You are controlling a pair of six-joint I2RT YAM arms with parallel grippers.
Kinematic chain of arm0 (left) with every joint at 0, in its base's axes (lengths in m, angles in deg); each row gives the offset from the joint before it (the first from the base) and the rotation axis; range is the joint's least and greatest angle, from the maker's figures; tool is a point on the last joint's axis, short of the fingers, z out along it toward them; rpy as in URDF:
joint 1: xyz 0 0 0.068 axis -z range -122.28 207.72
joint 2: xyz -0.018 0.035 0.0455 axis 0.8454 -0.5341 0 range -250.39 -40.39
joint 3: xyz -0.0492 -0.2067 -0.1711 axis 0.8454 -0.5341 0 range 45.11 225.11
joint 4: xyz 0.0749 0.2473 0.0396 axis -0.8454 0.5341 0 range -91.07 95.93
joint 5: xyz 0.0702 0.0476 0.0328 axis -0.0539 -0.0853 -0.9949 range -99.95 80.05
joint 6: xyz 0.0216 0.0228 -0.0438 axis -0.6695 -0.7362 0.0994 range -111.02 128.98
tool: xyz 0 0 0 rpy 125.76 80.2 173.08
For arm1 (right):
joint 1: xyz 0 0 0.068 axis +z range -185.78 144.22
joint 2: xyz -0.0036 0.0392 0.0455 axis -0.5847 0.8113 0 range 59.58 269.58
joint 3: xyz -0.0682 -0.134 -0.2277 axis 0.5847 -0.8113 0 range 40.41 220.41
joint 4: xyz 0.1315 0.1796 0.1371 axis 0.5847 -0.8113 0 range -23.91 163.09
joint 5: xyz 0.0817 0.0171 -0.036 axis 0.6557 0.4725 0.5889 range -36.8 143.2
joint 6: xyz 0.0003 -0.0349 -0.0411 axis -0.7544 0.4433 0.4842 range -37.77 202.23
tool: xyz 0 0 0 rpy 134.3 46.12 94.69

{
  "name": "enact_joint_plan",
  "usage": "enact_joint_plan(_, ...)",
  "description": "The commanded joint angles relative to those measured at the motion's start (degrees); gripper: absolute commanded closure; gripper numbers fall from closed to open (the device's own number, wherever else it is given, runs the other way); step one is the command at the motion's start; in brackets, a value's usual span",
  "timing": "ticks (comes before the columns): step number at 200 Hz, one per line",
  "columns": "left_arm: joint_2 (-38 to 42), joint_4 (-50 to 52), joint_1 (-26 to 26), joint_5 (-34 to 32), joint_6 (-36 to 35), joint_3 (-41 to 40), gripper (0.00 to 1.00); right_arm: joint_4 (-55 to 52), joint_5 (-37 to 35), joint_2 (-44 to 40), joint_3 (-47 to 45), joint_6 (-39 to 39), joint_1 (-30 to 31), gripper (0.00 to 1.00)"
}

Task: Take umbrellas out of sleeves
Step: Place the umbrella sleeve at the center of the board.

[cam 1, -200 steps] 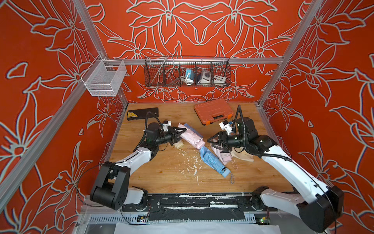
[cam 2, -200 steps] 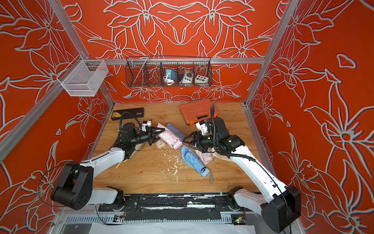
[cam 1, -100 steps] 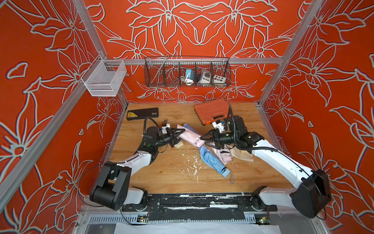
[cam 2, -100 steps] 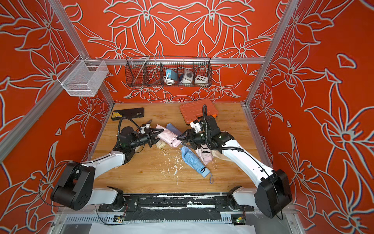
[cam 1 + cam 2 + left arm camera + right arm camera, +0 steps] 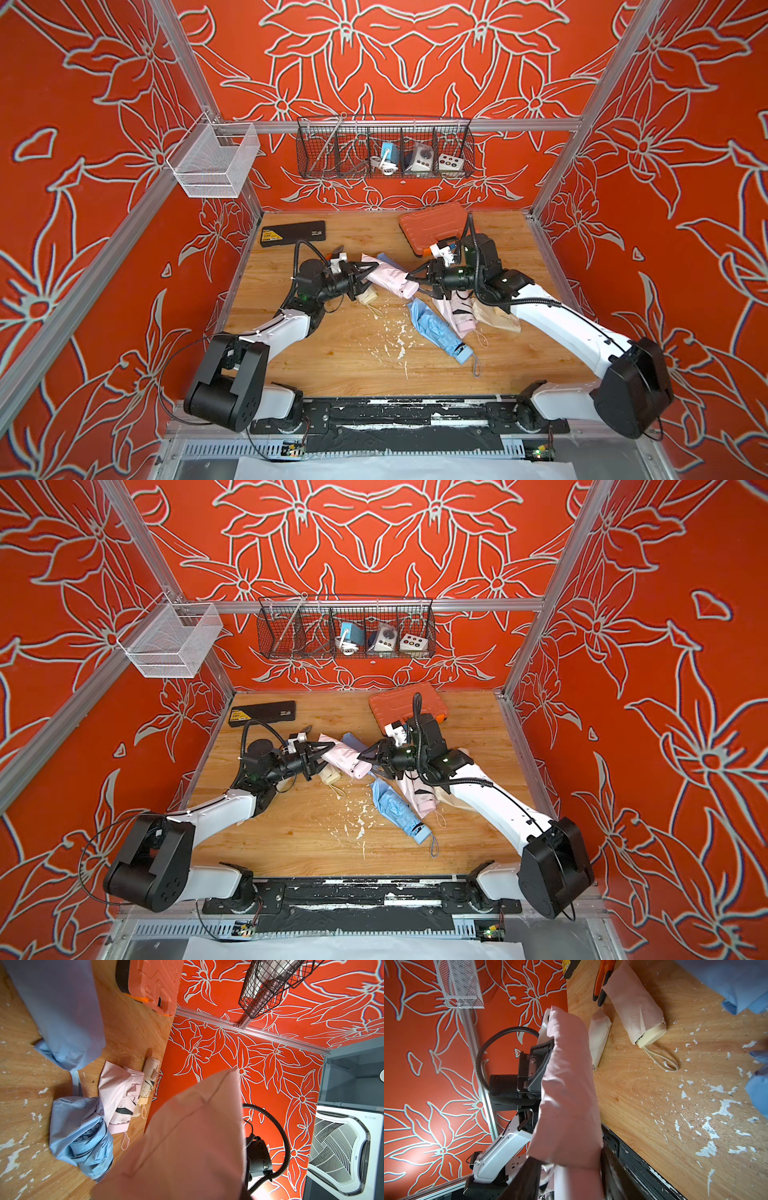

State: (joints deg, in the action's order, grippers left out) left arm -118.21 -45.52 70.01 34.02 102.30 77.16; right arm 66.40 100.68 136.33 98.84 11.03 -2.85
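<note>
Swinging in from 3 o'clock, the right arm had left the heap [image 5: 469, 311] of umbrellas it hung over a second earlier and reached the middle of the tabletop [image 5: 332, 357]. The left arm, reaching from 9 o'clock, had barely shifted. That brought both arms nose to nose across the pink umbrella [image 5: 388, 277]. It was raised off the wood just to the 12 o'clock side of centre, lying 10-to-4 and wrapped in its sleeve [image 5: 566, 1084].

The left gripper [image 5: 365, 276] stayed clenched on the 10 o'clock end, as in the earlier frames. The right gripper [image 5: 416, 283], wider a second earlier, had narrowed onto the 4 o'clock end. The right wrist view showed pink cloth filling the gap between its fingers [image 5: 612, 1176], so I judged it was grasping the roll there. Whether it pinched the umbrella itself or only sleeve cloth could not be told.

For the task this looked like the set-up for the pull: one end anchored, the other taken, nothing slid out yet. The blue umbrella [image 5: 436, 330] at 5 o'clock lay where it had lain. The cream umbrella [image 5: 637, 1012], sleeved with handle and cord showing, sat on the wood under the left gripper, untouched.
</note>
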Motion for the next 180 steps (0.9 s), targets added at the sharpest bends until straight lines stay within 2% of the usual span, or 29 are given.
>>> enact_joint_plan(1,1.8,-2.8,0.1,0.3,0.3,1.6,0.81,4.4,0.0,0.2,-0.4,-2.5,0.6,0.54)
enact_joint_plan(86,0.4,-3.2,0.1,-0.3,-0.3,2.0,0.81,3.4,-1.8,-1.7,-3.9,-9.3,1.5,0.47)
enact_joint_plan(180,0.7,-2.0,0.1,-0.5,-1.5,2.0,0.81,11.4,-2.5,-0.4,-3.9,-16.0,2.4,0.52)
